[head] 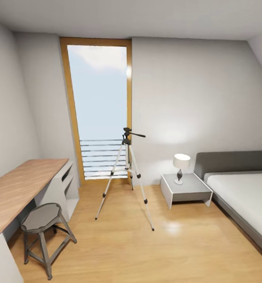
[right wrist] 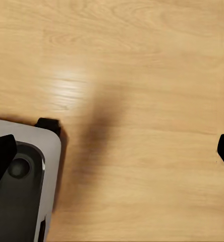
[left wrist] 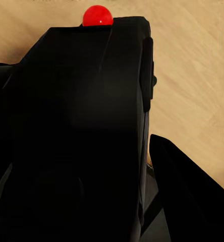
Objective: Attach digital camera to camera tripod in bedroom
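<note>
desk runs along the left wall, its near end cut off by the frame, with a grey stool tucked beside it. next comes the tall wood-framed window, and in front of it the tripod stands upright on the wood floor, legs splayed, pan handle pointing right. right of that a low white table carries a small lamp, and the bed sits at the far right — partly out of frame.

in the left wrist view the camera looms huge and dark, its red button peeking over the top edge; detail on the body is lost in black. the left gripper pinches it, one finger showing as a black wedge beside the body.

in the right wrist view the right gripper is spread wide — fingertips barely enter at opposite edges, over bare floor and a grey corner of the robot's base.
</note>
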Robot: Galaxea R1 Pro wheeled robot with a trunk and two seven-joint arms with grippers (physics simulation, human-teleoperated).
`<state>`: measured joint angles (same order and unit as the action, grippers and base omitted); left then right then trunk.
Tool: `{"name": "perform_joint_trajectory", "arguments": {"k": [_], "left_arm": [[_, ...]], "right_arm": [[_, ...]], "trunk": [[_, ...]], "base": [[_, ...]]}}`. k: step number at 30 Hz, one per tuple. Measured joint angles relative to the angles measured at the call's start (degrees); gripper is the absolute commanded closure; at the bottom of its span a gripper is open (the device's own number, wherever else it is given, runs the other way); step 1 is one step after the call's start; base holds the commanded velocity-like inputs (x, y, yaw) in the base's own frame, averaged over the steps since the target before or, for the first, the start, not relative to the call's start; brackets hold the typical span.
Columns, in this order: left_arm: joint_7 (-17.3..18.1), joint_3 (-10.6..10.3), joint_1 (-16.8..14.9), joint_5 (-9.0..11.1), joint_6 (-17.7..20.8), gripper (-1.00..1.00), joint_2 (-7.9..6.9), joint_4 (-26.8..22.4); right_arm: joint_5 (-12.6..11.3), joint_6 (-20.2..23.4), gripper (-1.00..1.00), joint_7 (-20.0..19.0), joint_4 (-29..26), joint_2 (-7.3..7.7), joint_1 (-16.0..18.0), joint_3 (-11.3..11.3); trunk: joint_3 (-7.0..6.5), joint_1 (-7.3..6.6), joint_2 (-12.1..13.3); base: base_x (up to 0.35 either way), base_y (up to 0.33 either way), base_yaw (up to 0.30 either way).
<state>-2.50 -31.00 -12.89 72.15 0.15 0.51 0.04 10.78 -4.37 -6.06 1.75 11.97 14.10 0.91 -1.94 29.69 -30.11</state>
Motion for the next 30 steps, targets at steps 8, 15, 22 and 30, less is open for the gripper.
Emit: {"name": "perform_joint_trajectory", "arguments": {"k": [8, 15, 22, 30], "left_arm": [[0.0, 0.0, 0.0, 0.0, 0.0, 1.0, 0.0, 0.0], [0.0, 0.0, 0.0, 0.0, 0.0, 1.0, 0.0, 0.0], [0.0, -0.1, 0.0, 0.0, 0.0, 1.0, 0.0, 0.0], [0.0, -0.1, 0.0, -0.1, 0.1, 1.0, 0.01, 0.0]], "right_arm": [[0.0, 0.1, -1.0, 0.0, 0.0, -0.04, 0.0, 0.0], [0.0, 0.1, -1.0, 0.0, 0.0, -0.04, 0.0, 0.0], [0.0, 0.1, -1.0, 0.0, 0.0, -0.04, 0.0, 0.0], [0.0, 0.0, -1.0, 0.0, 0.0, 0.04, 0.0, 0.0]], "trunk": [[0.0, 0.0, 0.0], [0.0, 0.0, 0.0], [0.0, 0.0, 0.0], [0.0, 0.0, 0.0]], "base": [[0.294, -0.202, 0.278], [0.294, -0.202, 0.278], [0.294, -0.203, 0.249], [0.294, -0.203, 0.048]]}}
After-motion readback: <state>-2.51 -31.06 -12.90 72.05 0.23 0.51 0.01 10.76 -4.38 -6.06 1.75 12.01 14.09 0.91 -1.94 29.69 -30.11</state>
